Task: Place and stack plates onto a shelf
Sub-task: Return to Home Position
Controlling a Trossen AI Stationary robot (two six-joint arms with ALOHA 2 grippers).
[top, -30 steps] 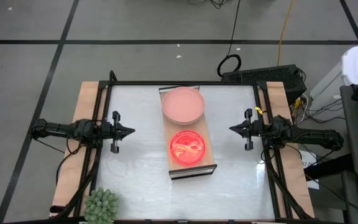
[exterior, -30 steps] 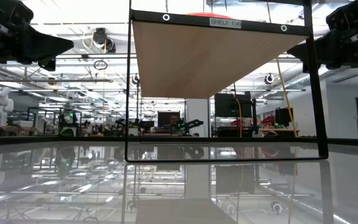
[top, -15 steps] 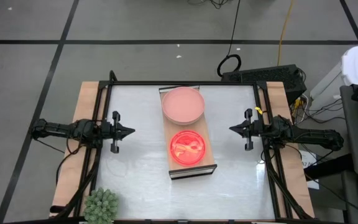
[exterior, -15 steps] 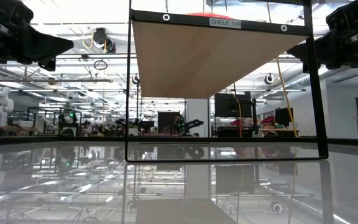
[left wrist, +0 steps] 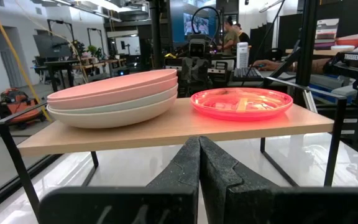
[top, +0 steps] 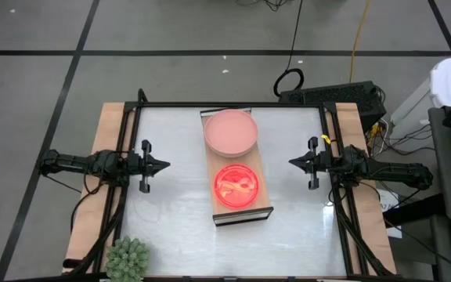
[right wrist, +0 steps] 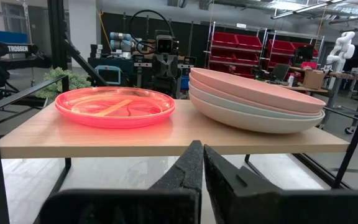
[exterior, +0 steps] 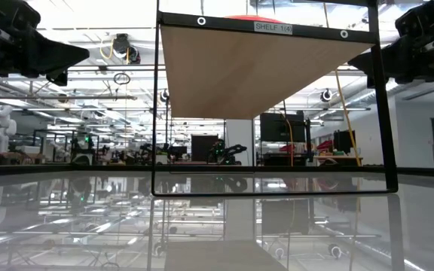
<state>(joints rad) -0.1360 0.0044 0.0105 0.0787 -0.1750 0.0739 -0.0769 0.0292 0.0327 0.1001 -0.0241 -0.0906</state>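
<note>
The shelf (top: 266, 196) stood mid-tabletop (top: 178, 211), between the two pincers and well apart from both. The left pincer (top: 165, 165) hung off its left side and the right pincer (top: 292, 163) off its right, each pointing inward at it, fingers pressed together and holding nothing. A stack (top: 230, 131) with a salmon plate on top sat at the shelf's far end; the hot-pink plates (top: 237, 186) lay just beside it, toward the near end. A plant (top: 128, 258) stood at the near left corner. Nothing lay between either pincer and the shelf.

The wrist views showed the stack's layers, salmon over paler plates, and orange showing through the hot-pink ones. The low view showed the shelf's underside and a label (exterior: 273, 27).
</note>
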